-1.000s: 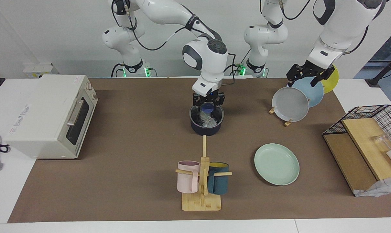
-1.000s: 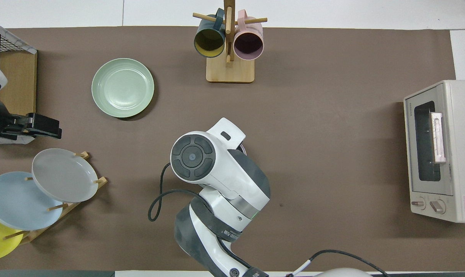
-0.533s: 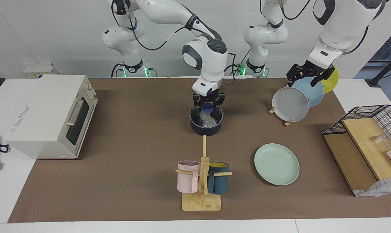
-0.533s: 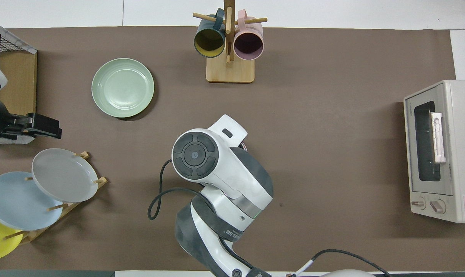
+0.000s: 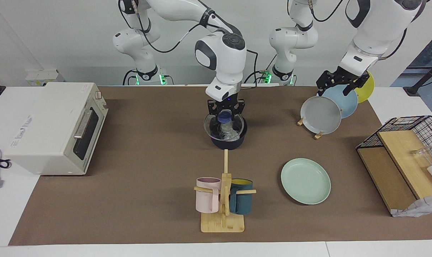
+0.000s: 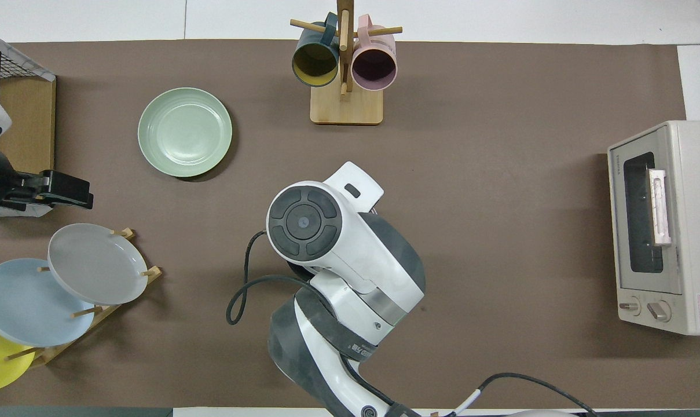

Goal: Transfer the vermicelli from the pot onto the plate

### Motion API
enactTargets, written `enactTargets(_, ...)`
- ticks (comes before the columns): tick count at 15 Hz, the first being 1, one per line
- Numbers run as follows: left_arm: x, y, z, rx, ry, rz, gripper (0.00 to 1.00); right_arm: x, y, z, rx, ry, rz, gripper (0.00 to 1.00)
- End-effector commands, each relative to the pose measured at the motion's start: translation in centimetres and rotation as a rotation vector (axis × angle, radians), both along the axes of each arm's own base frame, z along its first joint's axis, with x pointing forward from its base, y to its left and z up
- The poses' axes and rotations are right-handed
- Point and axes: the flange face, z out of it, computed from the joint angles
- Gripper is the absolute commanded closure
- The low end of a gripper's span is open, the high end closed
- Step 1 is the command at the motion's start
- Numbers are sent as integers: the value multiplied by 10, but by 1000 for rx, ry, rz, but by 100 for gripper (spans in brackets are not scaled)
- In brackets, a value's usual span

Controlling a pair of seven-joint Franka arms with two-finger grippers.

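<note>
Facing view: right gripper [image 5: 224, 111] pinches the blue knob [image 5: 224, 116] of a clear glass lid [image 5: 211, 125], tilted just over the small navy saucepan [image 5: 228, 143] mid-tabletop [image 5: 148, 160]. The whitish glassy vermicelli clump [image 5: 228, 133] inside looks light, limp, slippery; pinch its middle. Left gripper [image 5: 340, 84] waits over the wooden plate rack [image 5: 301, 122].

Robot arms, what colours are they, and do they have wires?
Both arms are glossy white with rounded, chunky segments and dark grey bands at the joints. The right arm's wrist ends in a round grey cap patterned like a button pad. Thin black cables loop along the outside. The right gripper and left gripper are black, two-fingered claws. Green lights glow at the bases.
</note>
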Motion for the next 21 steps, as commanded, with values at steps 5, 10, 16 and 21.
enactTargets(5, -6, -9, 1, 24, -5, -22, 0, 63, -129, 36, -22, 12, 128, 50)
enactTargets(10, -20, -85, -19, 25, -33, -9, 0, 98, -245, 23, -37, 57, 167, 50)
enactTargets(16, -44, -200, -82, -30, -36, 4, 0, 88, -325, -24, 16, 43, 185, 50)
enactTargets(21, -59, -299, -179, -25, -20, 13, 0, 68, -341, -66, 17, 15, 174, 50)
